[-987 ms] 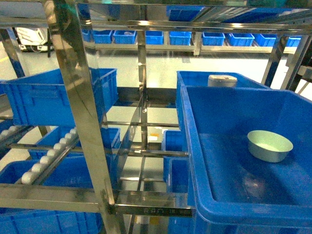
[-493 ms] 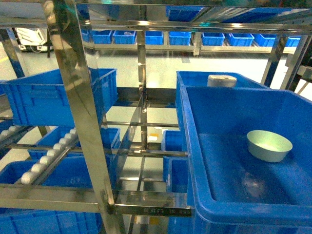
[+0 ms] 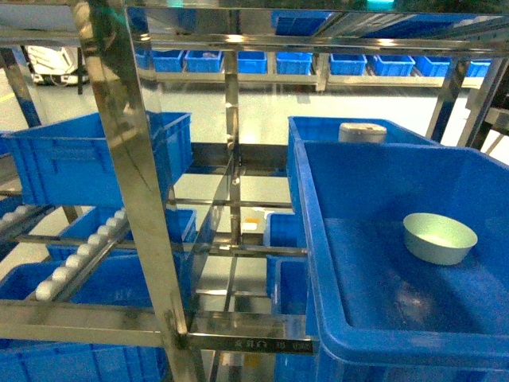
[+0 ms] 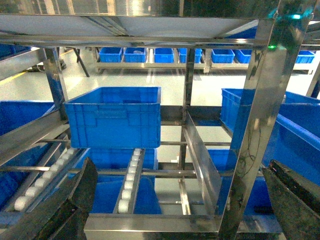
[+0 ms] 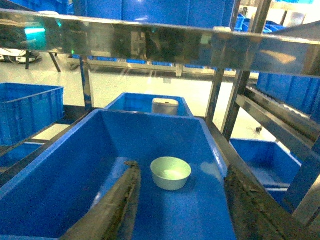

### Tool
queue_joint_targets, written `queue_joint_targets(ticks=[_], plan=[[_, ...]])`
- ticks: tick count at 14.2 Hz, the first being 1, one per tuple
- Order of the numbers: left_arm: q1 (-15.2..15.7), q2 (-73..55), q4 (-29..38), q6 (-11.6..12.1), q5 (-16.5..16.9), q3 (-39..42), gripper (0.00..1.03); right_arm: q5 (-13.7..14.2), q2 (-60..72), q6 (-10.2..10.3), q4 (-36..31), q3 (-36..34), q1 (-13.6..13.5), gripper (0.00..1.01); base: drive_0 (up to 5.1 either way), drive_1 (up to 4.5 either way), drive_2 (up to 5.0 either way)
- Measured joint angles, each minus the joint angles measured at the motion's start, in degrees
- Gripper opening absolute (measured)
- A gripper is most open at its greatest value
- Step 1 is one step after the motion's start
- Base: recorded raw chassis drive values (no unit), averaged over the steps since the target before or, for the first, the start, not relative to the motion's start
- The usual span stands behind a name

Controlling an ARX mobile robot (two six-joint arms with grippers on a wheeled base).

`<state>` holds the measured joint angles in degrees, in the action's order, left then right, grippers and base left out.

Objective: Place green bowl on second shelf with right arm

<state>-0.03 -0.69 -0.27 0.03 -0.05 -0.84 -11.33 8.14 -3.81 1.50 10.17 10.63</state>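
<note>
The pale green bowl [image 3: 439, 237] stands upright on the floor of a large blue crate [image 3: 318, 239] at the right of the steel rack. In the right wrist view the green bowl [image 5: 170, 173] sits just beyond the tips of my right gripper [image 5: 179, 166], which is open and holds nothing; its dark fingers [image 5: 120, 200] flank the bowl without touching it. My left gripper [image 4: 181, 164] is open and empty in front of the rack's left bay. Neither gripper shows in the head view. I cannot tell which level is the second shelf.
A white cylindrical container [image 3: 363, 131] stands in a second blue crate behind the bowl's crate. A steel upright [image 3: 135, 183] rises close in front. Another blue crate [image 4: 114, 116] rests on roller rails [image 4: 131, 172] at the left. More crates fill the lower levels.
</note>
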Motion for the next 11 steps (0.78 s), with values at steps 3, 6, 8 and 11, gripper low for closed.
queue_joint_targets(ticks=[3,6,8,11], plan=[[0.0,0.0,0.0,0.0,0.0,0.0,0.98,10.5,-2.8,2.8,-0.5,-3.8,-11.1,0.1,0.0,0.0,0.0],[0.0,0.0,0.0,0.0,0.0,0.0,0.98,11.3,-4.5,3.0,-0.7,-6.1,-10.6,0.02,0.0,0.0,0.0],[0.0,0.0,0.0,0.0,0.0,0.0,0.98,11.4,-5.0,3.0,-1.0,-6.7,-10.6,0.02,0.0,0.0,0.0],[0.0,0.0,0.0,0.0,0.0,0.0,0.98,11.3,-5.4,3.0,-1.0,-7.1,-10.6,0.02,0.0,0.0,0.0]])
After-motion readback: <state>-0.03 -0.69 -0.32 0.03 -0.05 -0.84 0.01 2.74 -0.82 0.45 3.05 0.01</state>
